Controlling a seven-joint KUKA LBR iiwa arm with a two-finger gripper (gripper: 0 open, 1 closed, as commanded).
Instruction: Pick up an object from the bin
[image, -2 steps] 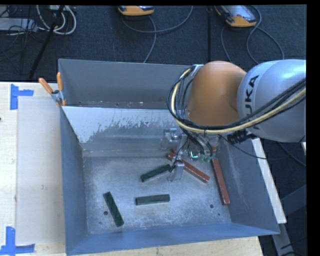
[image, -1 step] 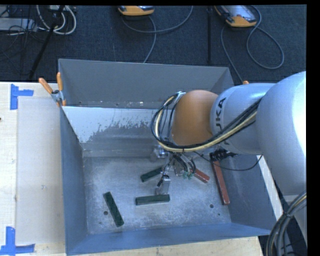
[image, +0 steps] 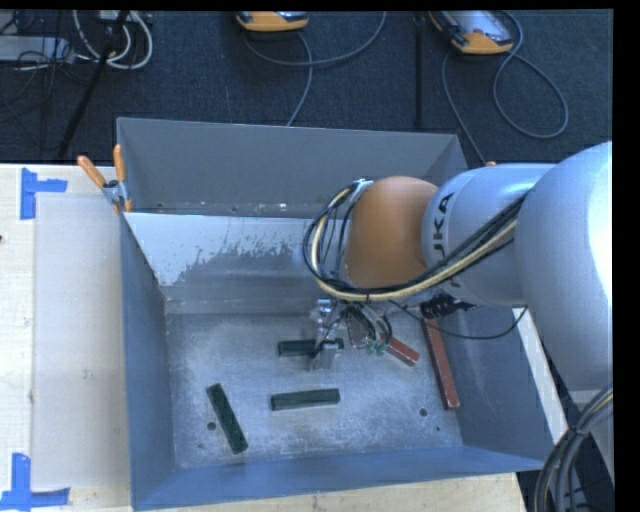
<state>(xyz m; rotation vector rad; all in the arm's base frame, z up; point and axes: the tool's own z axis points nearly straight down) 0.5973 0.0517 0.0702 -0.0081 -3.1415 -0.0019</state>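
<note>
Gripper lowered to the floor of the bin, at the right end of a short dark green bar that lies flat and extends leftward from it in the view. Whether the gripper is open or closed on the bar cannot be told, since its tip is partly masked by cables. The arm enters from the right, with its orange wrist cover just above the gripper and pointing steeply down. Below the gripper and apart from it lies a second dark green bar. Further below and left is a third bar, set aslant. Right of the gripper lies a small red-brown piece, and beyond it a long red-brown stick.
</note>
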